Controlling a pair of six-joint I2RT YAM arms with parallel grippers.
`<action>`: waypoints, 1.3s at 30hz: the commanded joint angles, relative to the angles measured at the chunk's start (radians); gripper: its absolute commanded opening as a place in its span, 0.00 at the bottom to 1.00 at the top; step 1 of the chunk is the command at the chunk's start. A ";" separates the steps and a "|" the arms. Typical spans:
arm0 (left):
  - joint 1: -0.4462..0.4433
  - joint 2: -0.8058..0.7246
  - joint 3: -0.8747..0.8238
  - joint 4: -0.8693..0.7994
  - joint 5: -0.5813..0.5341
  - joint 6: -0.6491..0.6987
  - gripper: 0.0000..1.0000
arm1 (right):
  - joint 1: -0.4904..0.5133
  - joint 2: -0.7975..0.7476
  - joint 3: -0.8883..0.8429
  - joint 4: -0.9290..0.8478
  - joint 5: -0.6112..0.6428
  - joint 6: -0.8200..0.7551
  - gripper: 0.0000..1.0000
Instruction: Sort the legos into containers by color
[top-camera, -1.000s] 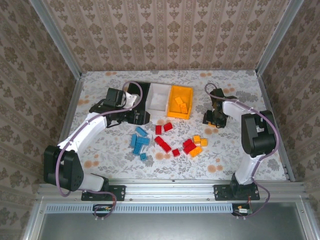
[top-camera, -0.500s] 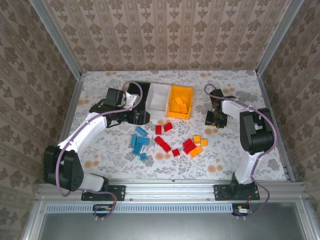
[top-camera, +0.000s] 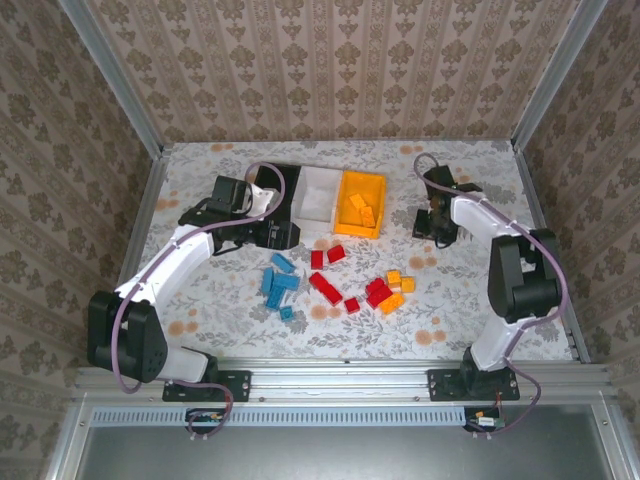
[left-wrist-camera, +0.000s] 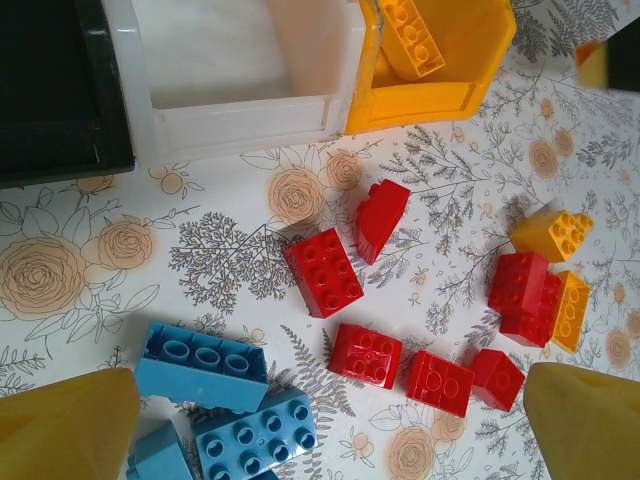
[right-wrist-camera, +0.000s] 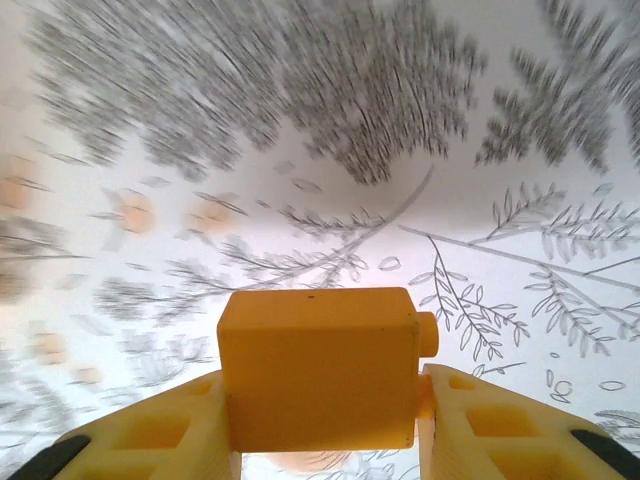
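right tool (right-wrist-camera: 320, 432) pinches a smooth boxy yellow brick (right-wrist-camera: 318, 365), left tool (left-wrist-camera: 328, 425) spread wide over six studded red bricks (left-wrist-camera: 322, 272), three glossy plastic bins (left-wrist-camera: 240, 115) just past them

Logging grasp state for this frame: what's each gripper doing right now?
Left gripper: open, holding nothing.
Right gripper: shut on an orange-yellow brick.

Smooth, glossy yellow plastic brick (right-wrist-camera: 318, 365), milky-white plastic bin (left-wrist-camera: 240, 115), matt flower-printed table covering (left-wrist-camera: 215, 215), brushed metal rail (top-camera: 340, 372).
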 joint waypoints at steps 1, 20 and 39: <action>-0.004 -0.013 0.007 -0.002 0.021 0.023 1.00 | 0.051 -0.070 0.106 -0.065 -0.029 0.022 0.40; -0.015 -0.010 0.010 -0.021 -0.012 0.041 1.00 | 0.263 0.430 0.757 -0.229 -0.077 0.022 0.57; -0.248 0.081 0.046 -0.083 -0.212 0.098 0.99 | 0.233 -0.076 0.080 -0.020 -0.084 0.035 0.71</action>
